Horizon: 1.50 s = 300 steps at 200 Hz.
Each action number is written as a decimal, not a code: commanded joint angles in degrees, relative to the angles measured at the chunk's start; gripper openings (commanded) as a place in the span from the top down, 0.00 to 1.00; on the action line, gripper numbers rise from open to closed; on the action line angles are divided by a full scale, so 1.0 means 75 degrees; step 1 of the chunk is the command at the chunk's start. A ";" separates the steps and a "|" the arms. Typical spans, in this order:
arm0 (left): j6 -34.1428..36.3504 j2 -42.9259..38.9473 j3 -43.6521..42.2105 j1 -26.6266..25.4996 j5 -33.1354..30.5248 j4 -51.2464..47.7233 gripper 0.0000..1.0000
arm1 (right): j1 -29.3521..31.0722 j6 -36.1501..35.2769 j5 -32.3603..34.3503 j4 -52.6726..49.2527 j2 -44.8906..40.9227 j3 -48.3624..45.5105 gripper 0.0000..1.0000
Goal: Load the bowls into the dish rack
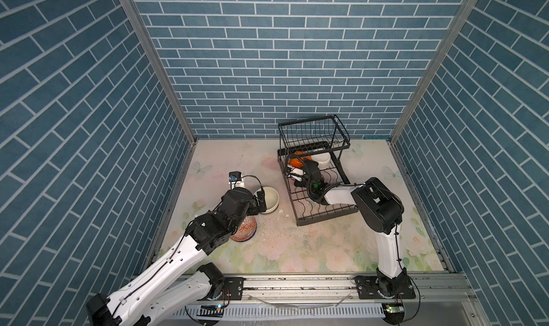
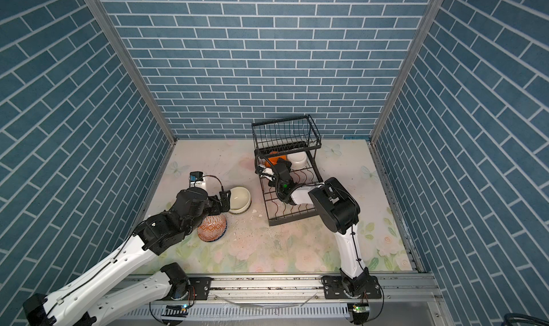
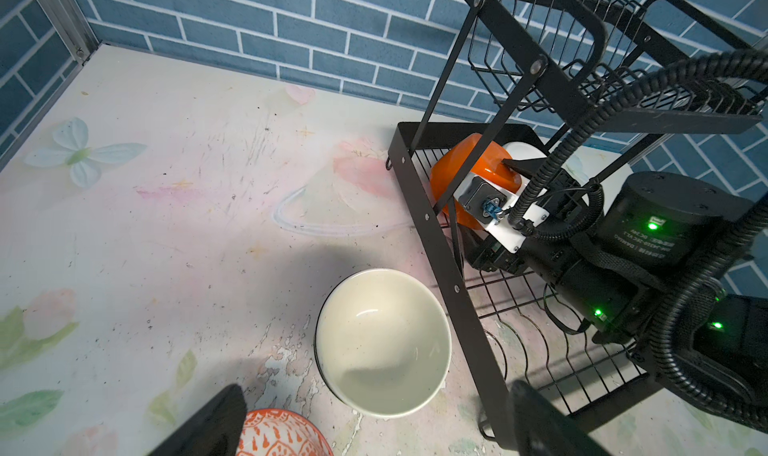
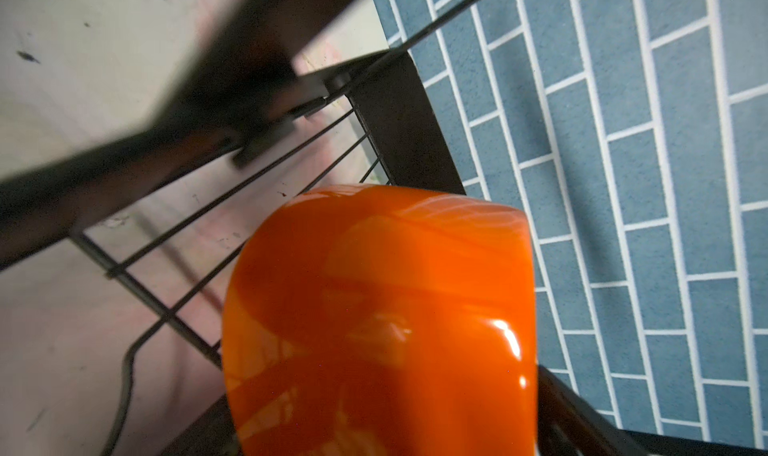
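Orange bowl (image 4: 378, 321) in dish rack (image 1: 326, 211) — touching right claw (image 1: 303, 164).

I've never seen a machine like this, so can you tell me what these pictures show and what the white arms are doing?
These are two robot arms at the edge of a table, tidying bowls into a dish rack. Two pictures look down from above and are nearly the same. The other two come from small cameras on each arm's wrist. The black wire dish rack already has an orange bowl and a white bowl in it. On the flowery table sit a cream bowl and an orange patterned bowl. The left arm hovers by those two; its fingers are wide open and hold nothing. The right arm reaches into the rack, close up to the orange bowl, which fills its wrist picture. I can't tell if its fingers are gripping it or not.
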 commanded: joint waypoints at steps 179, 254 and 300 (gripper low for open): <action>0.0062 -0.0319 -0.0248 0.0066 -0.0095 -0.0092 0.00 | -0.0017 0.0379 -0.0665 -0.1167 -0.0754 -0.0094 0.01; 0.0027 -0.0313 -0.0352 0.0066 -0.0060 -0.0004 0.00 | -0.0025 0.0458 -0.0082 -0.0606 -0.0493 -0.0017 0.01; 0.0020 -0.0305 -0.0364 0.0066 -0.0037 -0.0010 0.00 | -0.0083 0.0795 0.0209 -0.0455 -0.0134 0.0384 0.02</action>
